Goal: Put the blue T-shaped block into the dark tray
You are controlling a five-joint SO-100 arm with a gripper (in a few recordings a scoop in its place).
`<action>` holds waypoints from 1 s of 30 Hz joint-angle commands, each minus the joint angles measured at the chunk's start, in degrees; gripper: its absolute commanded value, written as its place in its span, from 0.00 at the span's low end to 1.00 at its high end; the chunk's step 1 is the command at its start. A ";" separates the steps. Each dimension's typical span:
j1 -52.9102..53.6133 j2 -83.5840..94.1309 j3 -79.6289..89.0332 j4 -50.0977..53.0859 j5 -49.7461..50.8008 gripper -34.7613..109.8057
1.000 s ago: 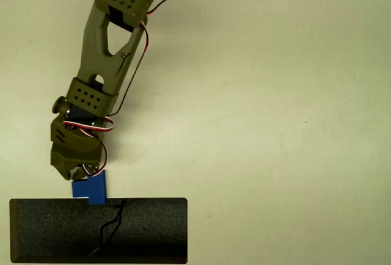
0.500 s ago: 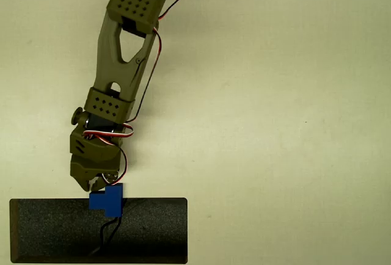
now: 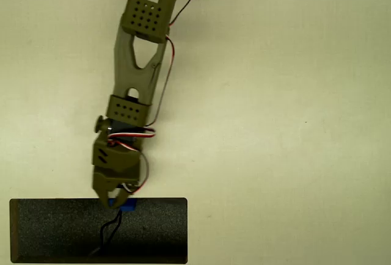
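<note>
Overhead view: pincer (image 3: 116,199) sits at the top rim of the dark tray (image 3: 49,231), closed on the blue T-shaped block (image 3: 124,205). I see just a sliver of blue under the olive arm (image 3: 137,76), at the tray's upper edge, directly above the thin dark crack line (image 3: 110,231). I cannot tell whether the block touches the tray. Tray lies on the pale table (image 3: 275,124).

No text, label, brand, number or sign can be read anywhere here: nothing legible on the arm, on the tray or on the worktop.
</note>
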 commanded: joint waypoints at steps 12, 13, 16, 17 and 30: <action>-1.67 -5.10 -3.87 -18.90 5.10 0.24; -2.37 -7.56 -5.45 -23.47 5.54 0.24; -4.57 -13.45 -8.88 -33.84 6.77 0.24; -5.27 -14.59 -9.05 -36.39 6.94 0.24; -10.20 -16.00 -1.93 -52.03 6.68 0.24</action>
